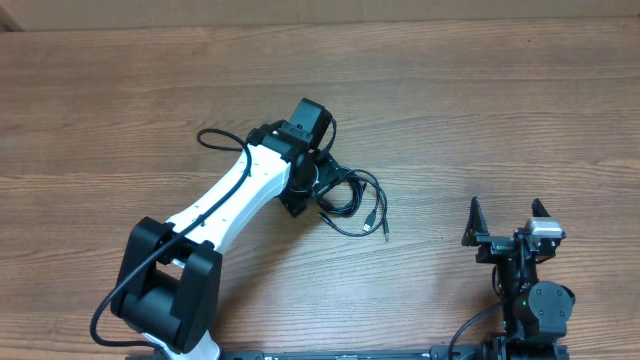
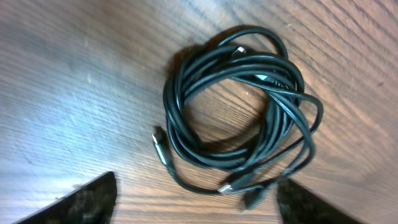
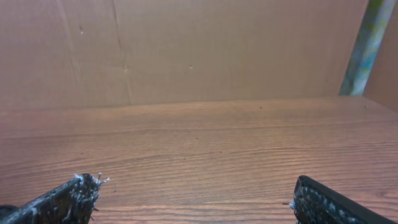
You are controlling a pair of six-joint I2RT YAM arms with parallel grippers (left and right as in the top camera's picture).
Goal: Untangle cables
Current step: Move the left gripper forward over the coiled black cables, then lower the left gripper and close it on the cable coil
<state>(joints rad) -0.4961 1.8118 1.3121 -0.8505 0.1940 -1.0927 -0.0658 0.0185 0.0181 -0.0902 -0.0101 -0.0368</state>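
Observation:
The cables (image 2: 233, 99) are thin black cords coiled together in a loose ring on the wooden table. A silvery plug end (image 2: 226, 187) and a black plug end (image 2: 160, 140) stick out of the coil. In the overhead view the cables (image 1: 357, 200) lie just right of my left wrist. My left gripper (image 2: 196, 185) is open and hovers over the near edge of the coil, one finger on each side, holding nothing. My right gripper (image 1: 507, 216) is open and empty far to the right; its wrist view shows my right gripper (image 3: 196, 185) over bare wood.
The left arm (image 1: 225, 200) reaches diagonally across the table, with its own thicker black wire (image 1: 215, 137) looping beside it. A brown cardboard wall (image 3: 186, 50) stands at the table's far edge.

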